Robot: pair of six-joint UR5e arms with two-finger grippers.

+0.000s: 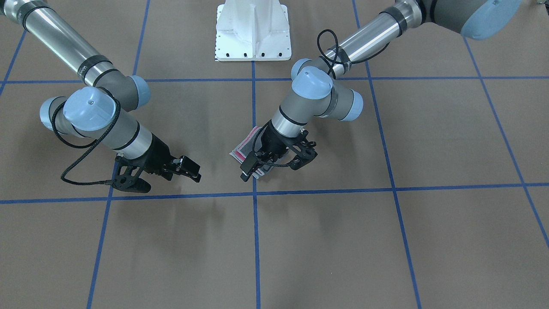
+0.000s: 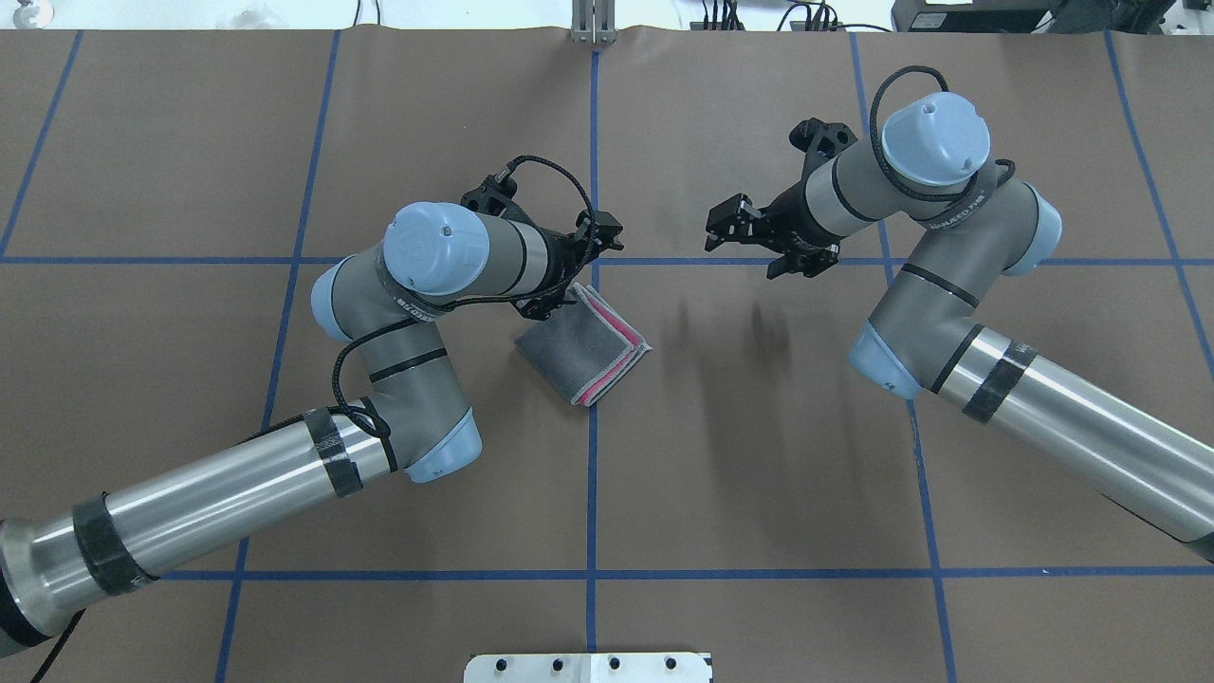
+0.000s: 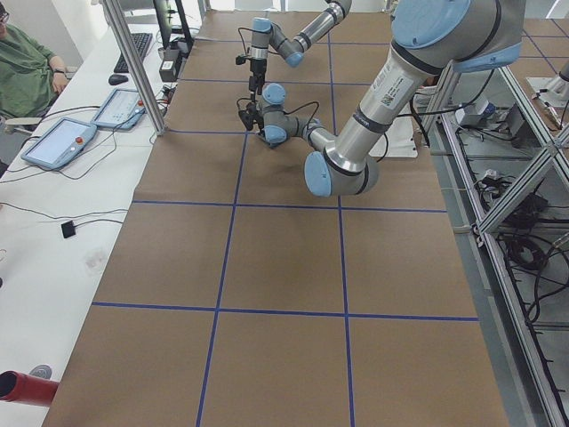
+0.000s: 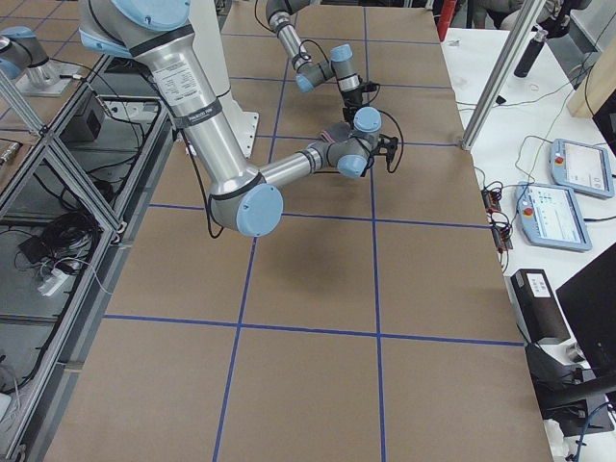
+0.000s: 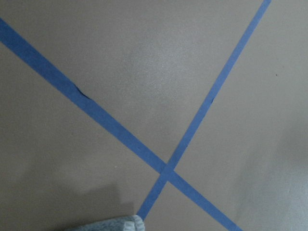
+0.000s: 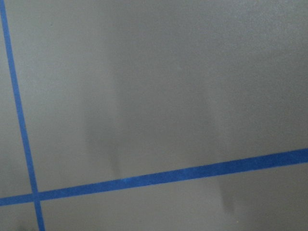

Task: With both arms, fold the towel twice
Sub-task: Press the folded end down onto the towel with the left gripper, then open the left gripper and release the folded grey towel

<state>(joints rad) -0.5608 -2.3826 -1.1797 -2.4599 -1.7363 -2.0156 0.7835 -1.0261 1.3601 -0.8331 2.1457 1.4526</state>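
The towel (image 2: 583, 346) lies flat on the table across the centre blue line, folded small. Its grey face is up and pink layers show along its edges. In the front-facing view it (image 1: 245, 148) is partly hidden under my left arm. My left gripper (image 2: 569, 275) hovers just above the towel's far corner, open and holding nothing. The left wrist view shows only a grey corner of the towel (image 5: 113, 224) at its bottom edge. My right gripper (image 2: 749, 242) is open and empty, raised above bare table to the right of the towel, well apart from it.
Brown table paper with a blue tape grid (image 2: 593, 474). The white pedestal base (image 1: 253, 32) stands at the robot's side of the table. In the side views, operator pendants (image 4: 553, 207) lie on a white bench beyond the table's far edge.
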